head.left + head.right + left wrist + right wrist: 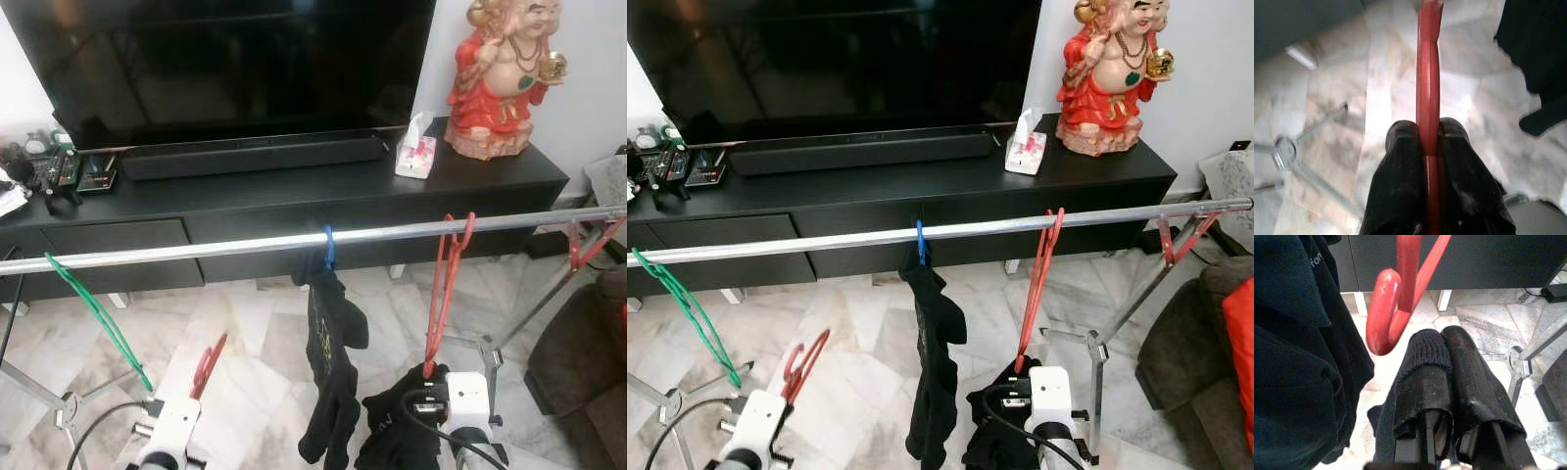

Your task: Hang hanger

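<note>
Left eye view: a silver clothes rail [294, 240] runs across in front of a black TV cabinet [294, 196]. On it hang a green hanger [98, 318] at the left, a blue hook [329, 245] carrying a black garment [331, 372], and a red hanger [443, 294] right of that; at the far right is a red bracket of the rack's leg. Low at the left, the left hand [186, 422] holds up a red hanger [208, 364], below the rail and apart from it. Low at the right, the right hand [431, 377] sits at the foot of the hooked red hanger, amid dark cloth.

Right eye view: a tissue box [1025, 147] and a red figurine [1109, 78] stand on the cabinet.

Left wrist view: both black fingers [1400, 176] are clamped on the red hanger's bar, over the marble floor [1327, 98].

Right wrist view: the two fingers [1425, 382] lie pressed together, one sheathed in knit cloth, with the hanger's red curve just beside their tips; I cannot tell whether they touch it.
</note>
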Robot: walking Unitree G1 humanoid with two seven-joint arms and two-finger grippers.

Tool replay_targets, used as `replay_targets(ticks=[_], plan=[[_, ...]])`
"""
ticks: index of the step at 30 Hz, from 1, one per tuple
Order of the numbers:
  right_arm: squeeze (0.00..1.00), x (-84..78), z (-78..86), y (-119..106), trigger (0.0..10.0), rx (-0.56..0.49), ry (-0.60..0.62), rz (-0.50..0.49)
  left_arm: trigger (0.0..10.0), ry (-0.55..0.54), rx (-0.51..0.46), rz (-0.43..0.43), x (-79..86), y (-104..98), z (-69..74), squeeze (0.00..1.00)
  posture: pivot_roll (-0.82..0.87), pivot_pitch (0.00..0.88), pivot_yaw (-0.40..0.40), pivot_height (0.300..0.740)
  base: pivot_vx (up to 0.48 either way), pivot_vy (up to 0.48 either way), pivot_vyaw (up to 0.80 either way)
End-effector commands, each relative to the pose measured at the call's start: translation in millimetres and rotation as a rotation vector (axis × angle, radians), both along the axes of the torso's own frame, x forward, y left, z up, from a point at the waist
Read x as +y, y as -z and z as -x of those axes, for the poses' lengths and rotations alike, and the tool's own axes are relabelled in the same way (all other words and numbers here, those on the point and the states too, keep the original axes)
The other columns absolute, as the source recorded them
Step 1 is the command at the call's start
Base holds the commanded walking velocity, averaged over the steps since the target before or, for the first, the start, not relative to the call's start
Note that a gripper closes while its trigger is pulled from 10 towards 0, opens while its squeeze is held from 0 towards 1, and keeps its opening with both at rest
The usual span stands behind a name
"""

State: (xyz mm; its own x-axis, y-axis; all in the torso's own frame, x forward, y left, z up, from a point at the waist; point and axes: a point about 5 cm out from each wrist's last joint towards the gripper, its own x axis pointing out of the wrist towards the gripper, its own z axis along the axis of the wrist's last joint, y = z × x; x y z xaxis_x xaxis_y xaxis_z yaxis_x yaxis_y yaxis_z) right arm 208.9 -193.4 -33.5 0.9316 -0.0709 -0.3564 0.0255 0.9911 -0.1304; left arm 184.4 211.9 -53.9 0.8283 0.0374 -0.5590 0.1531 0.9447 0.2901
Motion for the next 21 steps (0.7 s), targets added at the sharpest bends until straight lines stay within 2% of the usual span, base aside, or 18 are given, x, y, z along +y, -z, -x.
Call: replay_targets(ticks=[1,7,21], plan=[[0.0,0.9,-5.2,-5,10.0,-0.025,-0.001,0.0,10.0,-0.04,0.035,0.004,3.4,5,4.5,0.0,-0.11,0.0,0.015,0.74,0.0,0.0,0.0],[0.0,-4.1,-7.6,-7,10.0,-0.035,0.015,0.008,10.0,-0.117,0.15,-0.003,12.0,19,17.8,0.0,-0.12,0.0,0.021,0.74,-0.255,0.0,0.0],[0.0,-4.7,-19.7,-17,10.0,-0.082,0.017,0.013,10.0,-0.112,0.185,0.009,5.9,25,22.3,0.0,-0.12,0.0,0.023,0.74,-0.273,0.0,0.0]])
